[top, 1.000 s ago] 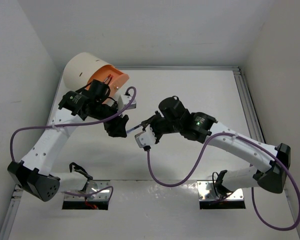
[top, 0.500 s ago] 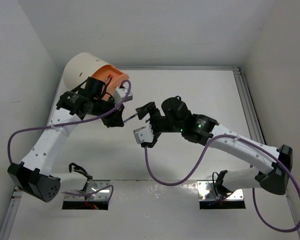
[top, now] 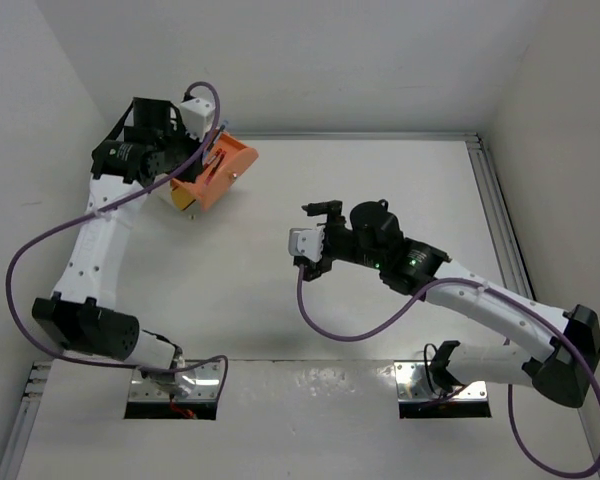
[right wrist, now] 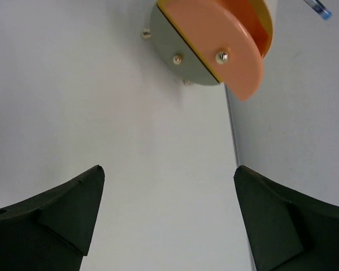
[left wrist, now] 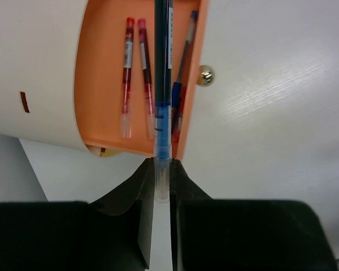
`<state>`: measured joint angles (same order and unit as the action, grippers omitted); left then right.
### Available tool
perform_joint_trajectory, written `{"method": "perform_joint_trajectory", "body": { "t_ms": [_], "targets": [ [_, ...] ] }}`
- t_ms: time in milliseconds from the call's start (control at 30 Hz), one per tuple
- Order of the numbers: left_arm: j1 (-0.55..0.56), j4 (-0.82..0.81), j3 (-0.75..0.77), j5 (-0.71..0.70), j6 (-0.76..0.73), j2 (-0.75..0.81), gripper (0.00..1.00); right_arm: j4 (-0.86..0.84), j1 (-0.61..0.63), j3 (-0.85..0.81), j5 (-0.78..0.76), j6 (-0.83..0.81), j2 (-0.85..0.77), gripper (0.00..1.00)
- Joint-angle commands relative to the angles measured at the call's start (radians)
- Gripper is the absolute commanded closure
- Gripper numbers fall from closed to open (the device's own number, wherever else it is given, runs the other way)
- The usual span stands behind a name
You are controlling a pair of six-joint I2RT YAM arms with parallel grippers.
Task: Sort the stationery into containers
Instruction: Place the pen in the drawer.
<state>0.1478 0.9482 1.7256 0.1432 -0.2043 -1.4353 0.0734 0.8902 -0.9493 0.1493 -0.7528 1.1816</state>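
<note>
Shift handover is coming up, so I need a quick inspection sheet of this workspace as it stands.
Surface: white table, no spills seen.
Job's things: cream container, its orange inside holding two red pens and at least one more; blue pen poised at its opening.
Clutter: nothing seen.
Grippers: left gripper shut on the blue pen; right gripper open, empty.
Cables: purple cables loop loosely off both arms.
Surroundings: white walls on three sides.
</note>
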Motion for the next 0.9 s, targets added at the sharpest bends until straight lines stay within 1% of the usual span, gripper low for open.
{"method": "perform_joint_trajectory", "body": {
  "t_ms": [0,167,333,500,567,733,800,833,867],
  "targets": [
    [-0.031,-0.003,0.037,-0.089,0.009,-0.056,1.0,-0.061,-0.025,0.018,-0.03,0.131,-0.039,0.05],
    [-0.054,-0.032,0.055,-0.106,0.013,-0.114,0.99,-0.044,-0.082,0.006,-0.028,0.24,-0.031,0.06],
    [-0.068,-0.037,0.097,-0.083,0.0,-0.177,0.96,-0.032,-0.115,0.006,-0.019,0.285,-0.028,0.06],
    [-0.07,-0.012,0.138,-0.074,-0.007,-0.235,0.89,-0.021,-0.148,0.003,-0.017,0.345,-0.02,0.06],
    [-0.071,-0.011,0.138,-0.068,-0.009,-0.238,0.85,-0.021,-0.171,-0.015,-0.017,0.409,-0.008,0.06],
    [-0.071,0.001,0.141,-0.08,-0.015,-0.251,0.83,-0.009,-0.226,-0.083,-0.007,0.541,0.038,0.07],
    [-0.071,0.012,0.15,-0.077,-0.021,-0.254,0.76,-0.009,-0.244,-0.095,-0.002,0.569,0.055,0.07],
    [-0.07,0.018,0.155,-0.065,-0.029,-0.257,0.64,-0.009,-0.247,-0.106,0.001,0.593,0.061,0.07],
    [-0.07,0.02,0.16,-0.057,-0.03,-0.251,0.58,-0.009,-0.258,-0.111,0.003,0.604,0.065,0.07]
  ]
}}
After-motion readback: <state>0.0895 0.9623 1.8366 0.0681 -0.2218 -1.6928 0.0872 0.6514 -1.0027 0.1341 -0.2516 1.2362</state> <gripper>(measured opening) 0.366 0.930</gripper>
